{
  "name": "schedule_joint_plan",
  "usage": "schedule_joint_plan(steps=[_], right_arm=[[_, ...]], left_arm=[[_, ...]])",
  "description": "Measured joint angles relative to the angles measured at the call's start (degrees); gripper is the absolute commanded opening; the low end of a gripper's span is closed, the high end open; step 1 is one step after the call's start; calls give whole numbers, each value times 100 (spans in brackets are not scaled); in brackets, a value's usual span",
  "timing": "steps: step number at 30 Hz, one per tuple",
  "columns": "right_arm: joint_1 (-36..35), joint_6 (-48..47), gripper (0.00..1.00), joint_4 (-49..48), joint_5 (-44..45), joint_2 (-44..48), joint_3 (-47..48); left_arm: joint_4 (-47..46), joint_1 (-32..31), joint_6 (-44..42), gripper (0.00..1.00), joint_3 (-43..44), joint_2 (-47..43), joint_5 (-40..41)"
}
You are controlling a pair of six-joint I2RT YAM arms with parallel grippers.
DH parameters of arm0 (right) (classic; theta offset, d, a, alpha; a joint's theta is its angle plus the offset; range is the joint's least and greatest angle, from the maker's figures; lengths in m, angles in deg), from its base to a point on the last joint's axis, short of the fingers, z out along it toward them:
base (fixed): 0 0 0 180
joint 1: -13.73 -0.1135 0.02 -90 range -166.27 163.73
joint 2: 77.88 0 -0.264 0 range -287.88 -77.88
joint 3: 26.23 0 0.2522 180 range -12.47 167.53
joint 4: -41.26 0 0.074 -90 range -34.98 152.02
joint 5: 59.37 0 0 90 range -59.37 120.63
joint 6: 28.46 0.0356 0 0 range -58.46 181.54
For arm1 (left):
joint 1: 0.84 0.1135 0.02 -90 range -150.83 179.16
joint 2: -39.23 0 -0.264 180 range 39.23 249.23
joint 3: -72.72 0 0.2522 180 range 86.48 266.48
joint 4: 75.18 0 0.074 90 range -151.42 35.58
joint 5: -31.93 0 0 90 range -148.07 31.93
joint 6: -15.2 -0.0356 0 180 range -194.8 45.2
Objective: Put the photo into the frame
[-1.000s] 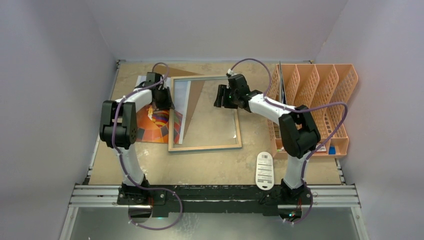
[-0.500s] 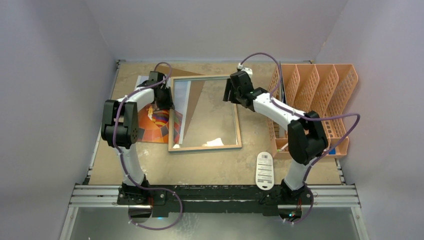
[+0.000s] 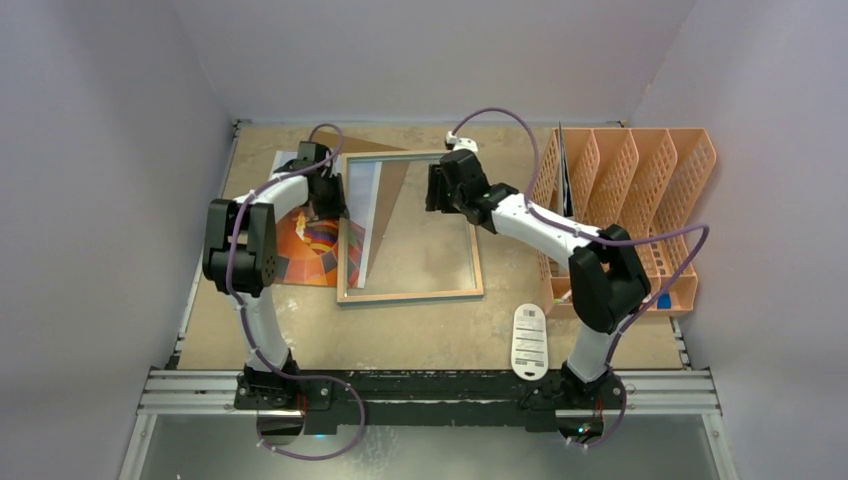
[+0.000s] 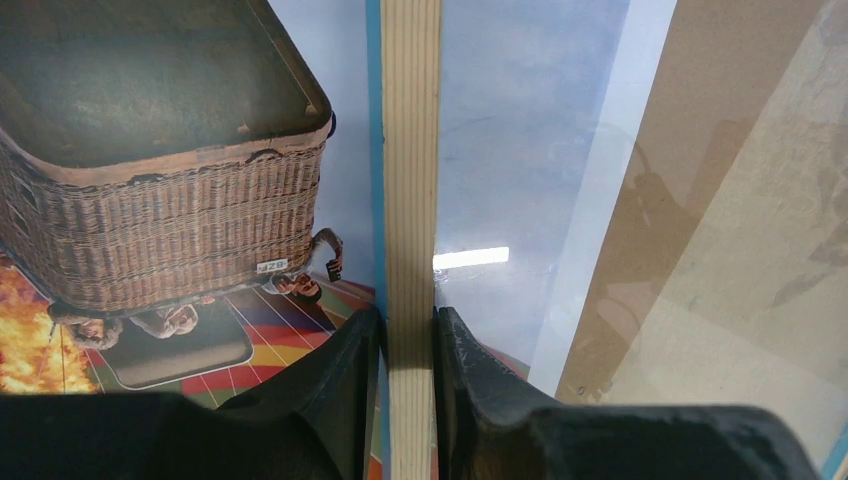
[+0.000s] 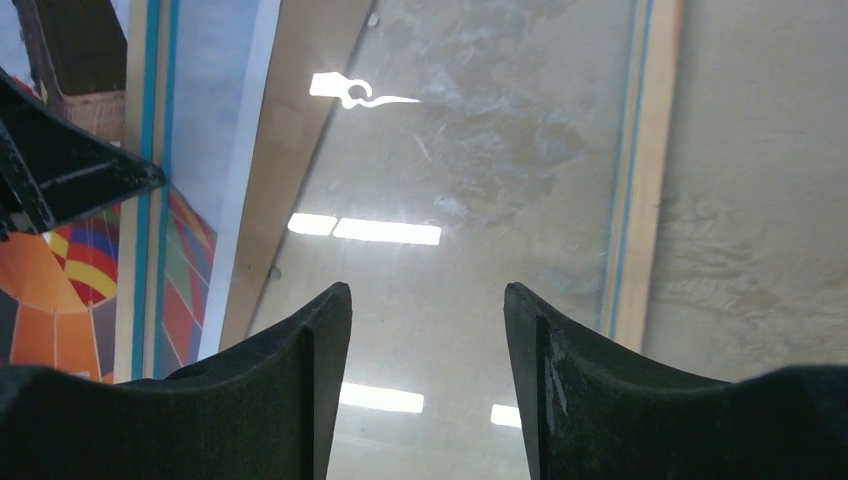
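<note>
A white remote point(image 3: 529, 341) lies nearest. Beyond it the frame point(image 3: 409, 296) lies wood side up on the surface point(image 3: 300, 330), overlapping the photo point(image 3: 318, 262) at left and a brown board point(image 3: 392, 190). The left tool point(image 4: 408, 318) is clenched on the frame's left rail; its wrist view best shows the printed basket. The right tool point(image 5: 428, 310) hangs released over the glass, an orange rack point(image 3: 640, 190) to its right.

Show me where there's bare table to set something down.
Barest: the strip between the frame and the arm bases, left of the white device. Crowded: the left, where the left claw grips the frame over the photo, and the right, where the right arm crosses beside the orange rack.
</note>
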Motion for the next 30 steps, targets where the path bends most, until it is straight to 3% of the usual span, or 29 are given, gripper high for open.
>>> schedule_joint_plan(steps=[6, 11, 22, 30], right_arm=[[-295, -2, 60, 20, -61, -258, 52], [-730, -17, 62, 22, -72, -581, 514], [-1617, -24, 58, -258, -374, -1705, 1978], [-2028, -262, 56, -345, 525, -3152, 3558]], left_arm=[[221, 4, 11, 48, 111, -4, -232], [387, 4, 52, 55, 170, -249, -254], [168, 350, 424, 51, -205, -1672, 831], [-179, 1025, 1115, 44, -1084, -1762, 874]])
